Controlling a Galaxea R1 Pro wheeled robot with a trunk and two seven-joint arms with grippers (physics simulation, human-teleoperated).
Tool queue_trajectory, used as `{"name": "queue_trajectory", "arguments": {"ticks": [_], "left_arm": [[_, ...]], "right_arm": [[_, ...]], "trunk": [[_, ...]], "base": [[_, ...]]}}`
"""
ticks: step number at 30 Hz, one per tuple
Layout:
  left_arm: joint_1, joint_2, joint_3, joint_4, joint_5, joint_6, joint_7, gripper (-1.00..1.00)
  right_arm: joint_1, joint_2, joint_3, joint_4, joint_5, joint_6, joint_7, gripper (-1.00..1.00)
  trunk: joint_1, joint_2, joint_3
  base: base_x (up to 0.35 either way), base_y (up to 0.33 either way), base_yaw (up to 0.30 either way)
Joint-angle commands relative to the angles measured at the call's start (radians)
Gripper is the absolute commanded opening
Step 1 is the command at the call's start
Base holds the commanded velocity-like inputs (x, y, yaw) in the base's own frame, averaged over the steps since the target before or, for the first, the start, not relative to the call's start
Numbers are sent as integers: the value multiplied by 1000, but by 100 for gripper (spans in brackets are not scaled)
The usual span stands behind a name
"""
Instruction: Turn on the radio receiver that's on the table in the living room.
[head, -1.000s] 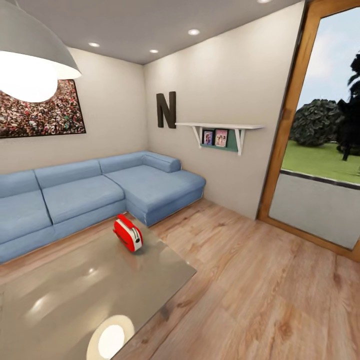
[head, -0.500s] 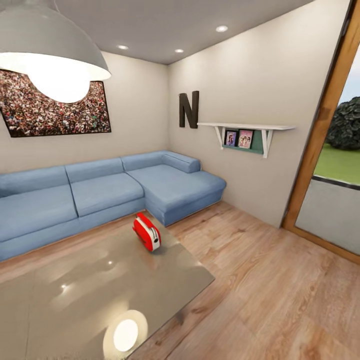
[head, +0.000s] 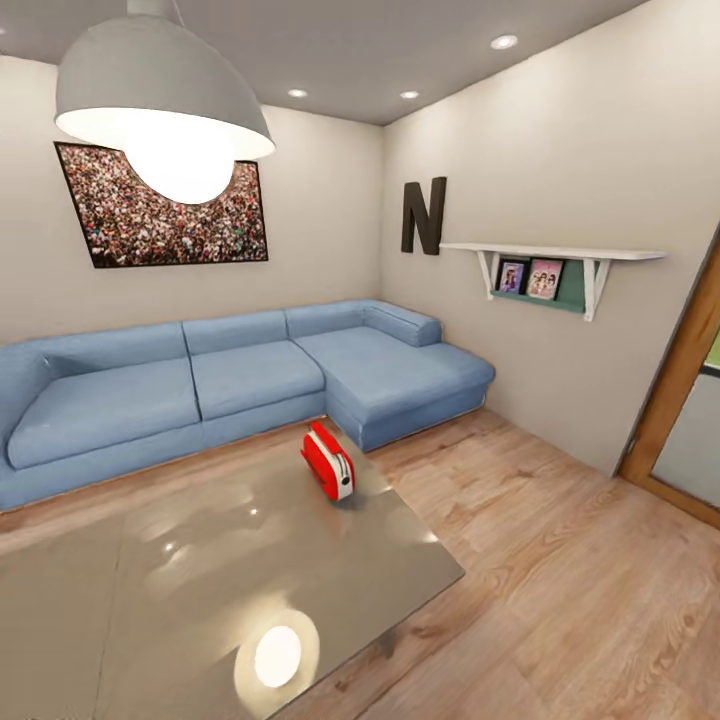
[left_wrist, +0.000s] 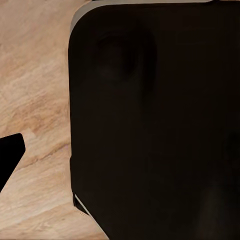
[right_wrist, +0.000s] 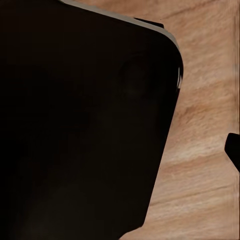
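Head view shows the approach step: the radio receiver (head: 328, 461) stands mid-frame on the table (head: 180, 590), so the robot must come closer, and I cannot tell the fingers' state.

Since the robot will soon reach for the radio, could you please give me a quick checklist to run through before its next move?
1. Radio in sight: ok, upright near the far edge of the table.
2. Table around the radio free of other things: ok.
3. Floor on the table's right free of obstacles: ok.
4. Radio's switch located: cannot tell, too small from here.
5. Radio within arm's reach: not ok, probably; it stands across the table, near the sofa.
6. Grippers ready: cannot tell; the wrist views look at dark bodywork above the floor.
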Motion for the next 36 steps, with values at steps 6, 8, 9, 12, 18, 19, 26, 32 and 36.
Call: {"name": "queue_trajectory", "arguments": {"ticks": [6, 8, 9, 12, 18, 19, 26, 32, 36], "left_arm": [[0, 0, 0, 0, 1, 0, 0, 100], [0, 0, -1, 0, 1, 0, 0, 100], [0, 0, -1, 0, 1, 0, 0, 100], [0, -1, 0, 0, 1, 0, 0, 100], [0, -1, 1, 0, 1, 0, 0, 100], [0, -1, 1, 0, 1, 0, 0, 100], [0, -1, -1, 0, 1, 1, 0, 100], [0, -1, 0, 0, 1, 1, 0, 100], [0, -1, 1, 0, 1, 0, 0, 100]], "right_arm": [[0, 0, 1, 0, 3, 0, 1, 100], [0, 1, 1, 0, 4, 0, 0, 100], [0, 1, 1, 0, 4, 1, 0, 100], [0, 1, 1, 0, 3, 0, 0, 100], [0, 2, 1, 0, 2, 0, 0, 100], [0, 2, 1, 0, 1, 0, 0, 100], [0, 2, 2, 0, 2, 1, 0, 100], [0, 2, 2, 0, 1, 1, 0, 100], [0, 2, 1, 0, 1, 1, 0, 100]], "trunk": [[0, 0, -2], [0, 0, -2], [0, 0, -2], [0, 0, -2], [0, 0, -2], [0, 0, -2], [0, 0, -4], [0, 0, -6], [0, 0, -8]], "base": [[227, -175, 128], [236, -183, 22], [238, -184, 6], [230, -177, 39], [99, -75, 205], [29, -22, 269], [6, -5, 290], [0, 0, 295], [0, 0, 296]]}}
